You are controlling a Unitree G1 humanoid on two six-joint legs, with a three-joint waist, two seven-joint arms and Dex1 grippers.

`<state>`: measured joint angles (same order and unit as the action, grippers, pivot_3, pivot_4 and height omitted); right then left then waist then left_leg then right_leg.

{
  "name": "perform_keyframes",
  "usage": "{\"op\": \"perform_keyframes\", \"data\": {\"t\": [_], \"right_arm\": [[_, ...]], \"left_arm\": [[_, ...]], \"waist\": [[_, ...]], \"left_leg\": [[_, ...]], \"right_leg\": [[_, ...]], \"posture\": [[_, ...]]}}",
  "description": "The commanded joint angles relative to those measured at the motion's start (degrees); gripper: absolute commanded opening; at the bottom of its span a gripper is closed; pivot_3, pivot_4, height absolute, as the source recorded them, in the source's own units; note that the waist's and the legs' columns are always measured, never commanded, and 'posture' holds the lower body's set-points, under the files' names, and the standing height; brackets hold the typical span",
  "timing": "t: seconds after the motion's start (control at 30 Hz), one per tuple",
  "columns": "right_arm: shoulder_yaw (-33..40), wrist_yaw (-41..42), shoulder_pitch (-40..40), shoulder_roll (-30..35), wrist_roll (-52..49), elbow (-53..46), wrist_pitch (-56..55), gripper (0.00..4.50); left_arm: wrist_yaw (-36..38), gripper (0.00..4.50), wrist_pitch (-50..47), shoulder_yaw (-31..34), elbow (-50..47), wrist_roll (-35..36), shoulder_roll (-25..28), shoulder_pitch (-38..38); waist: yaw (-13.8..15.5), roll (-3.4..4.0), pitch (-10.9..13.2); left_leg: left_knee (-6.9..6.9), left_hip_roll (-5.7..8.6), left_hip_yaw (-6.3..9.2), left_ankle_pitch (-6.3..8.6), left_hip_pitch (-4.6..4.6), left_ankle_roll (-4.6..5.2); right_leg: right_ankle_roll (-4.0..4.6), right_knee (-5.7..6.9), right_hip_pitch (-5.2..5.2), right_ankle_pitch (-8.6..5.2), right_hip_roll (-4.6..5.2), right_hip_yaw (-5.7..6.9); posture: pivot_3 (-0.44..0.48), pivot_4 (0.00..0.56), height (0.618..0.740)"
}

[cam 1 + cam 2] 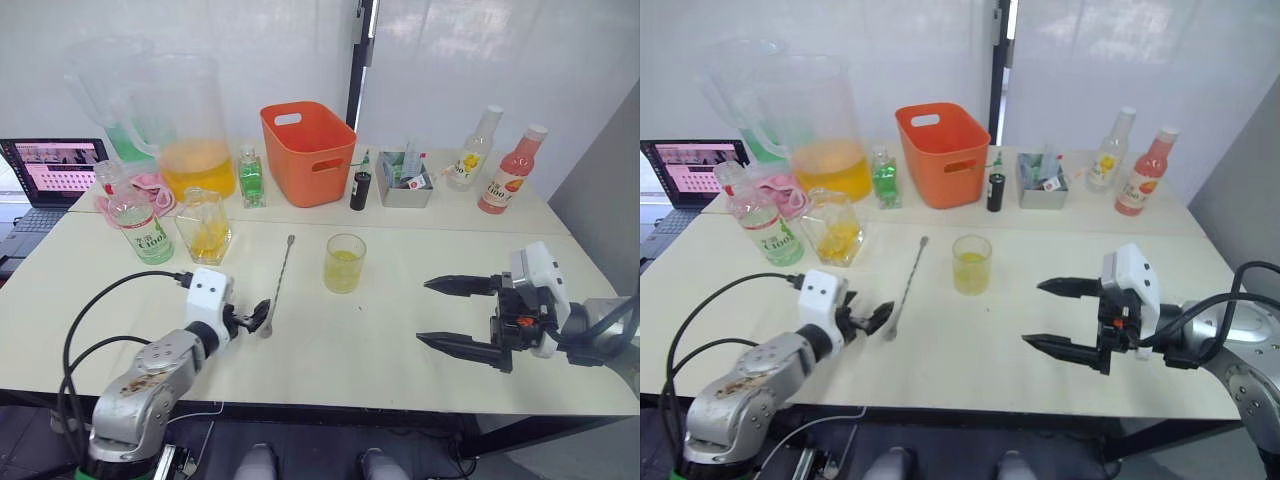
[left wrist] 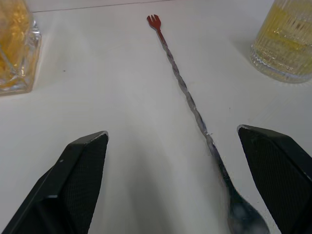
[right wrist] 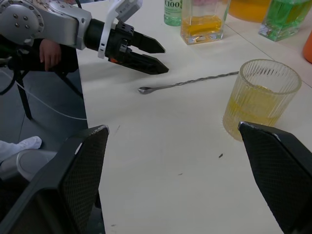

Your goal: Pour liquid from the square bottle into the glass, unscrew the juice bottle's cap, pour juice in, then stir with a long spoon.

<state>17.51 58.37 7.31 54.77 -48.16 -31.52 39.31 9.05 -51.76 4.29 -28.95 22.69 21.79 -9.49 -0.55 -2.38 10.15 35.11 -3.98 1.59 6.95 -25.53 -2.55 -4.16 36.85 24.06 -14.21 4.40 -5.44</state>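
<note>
The glass [image 1: 345, 262] stands mid-table, about a third full of yellow liquid. Left of it, the long spoon [image 1: 279, 283] lies flat with its bowl toward me. My left gripper [image 1: 258, 317] is open low over the table, the spoon's bowl [image 2: 243, 214] lying between its fingers and near one of them. Farther back on the left stand the square bottle [image 1: 205, 225], holding yellow-orange liquid, and the juice bottle [image 1: 138, 226] beside it. My right gripper [image 1: 422, 312] hovers open to the right of the glass, holding nothing.
Along the back stand a huge pitcher [image 1: 190, 120], a small green bottle [image 1: 250, 178], an orange basket [image 1: 308, 150], a dark vial [image 1: 361, 188], a grey box [image 1: 405, 185], a yellow-labelled bottle [image 1: 472, 150] and a pink bottle [image 1: 510, 170]. A laptop [image 1: 50, 170] sits far left.
</note>
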Motion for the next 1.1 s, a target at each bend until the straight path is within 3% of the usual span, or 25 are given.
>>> {"op": "perform_keyframes", "data": {"t": [0.03,0.27,0.57,0.73,1.1], "right_arm": [[0.99,-0.8,0.77,0.76,-0.68,-2.04,-0.11,4.5],[0.97,-1.91,0.87,0.69,-0.05,-2.64,-0.49,4.5],[0.9,-2.32,-0.33,0.7,2.53,-3.53,-1.69,4.5],[-0.11,-2.04,-0.45,0.8,3.8,-3.9,-2.19,4.5],[-4.69,-2.39,2.8,-0.06,7.05,-1.78,-3.49,4.5]], "left_arm": [[-2.14,4.49,-0.63,-2.9,2.94,-2.68,-2.0,-3.92],[-3.65,4.49,1.42,-8.04,11.93,-7.45,-7.32,-8.74],[-3.56,1.72,2.27,-8.62,16.3,-10.76,-9.23,-9.24],[0.77,0.04,4.44,-8.1,15.51,-10.9,-6.61,-7.69],[13.85,0.01,16.76,2.9,14.73,-7.99,6.1,0.08]], "waist": [[0.0,0.01,0.0],[-0.18,0.01,0.0],[0.12,0.03,-0.02],[0.11,0.04,-0.03],[-1.35,0.05,-0.04]], "left_leg": [[0.0,0.01,-0.01,0.0,0.01,0.0],[0.0,0.02,0.0,-0.01,-0.01,0.01],[0.04,0.05,0.0,-0.01,0.01,0.01],[0.03,0.05,-0.01,0.0,0.01,0.0],[-0.12,0.0,-0.01,0.0,0.07,0.01]], "right_leg": [[0.0,0.01,0.0,0.0,0.0,0.0],[-0.28,-0.01,0.01,0.16,0.0,-0.01],[-0.15,-0.06,-0.06,0.09,0.03,-0.01],[-0.12,-0.06,-0.04,0.08,0.03,-0.02],[0.02,-0.02,0.07,0.08,0.01,-0.02]], "posture": [[0.0,0.15,0.703],[0.0,0.15,0.703],[0.0,0.15,0.703],[0.0,0.15,0.703],[0.0,0.15,0.703]]}}
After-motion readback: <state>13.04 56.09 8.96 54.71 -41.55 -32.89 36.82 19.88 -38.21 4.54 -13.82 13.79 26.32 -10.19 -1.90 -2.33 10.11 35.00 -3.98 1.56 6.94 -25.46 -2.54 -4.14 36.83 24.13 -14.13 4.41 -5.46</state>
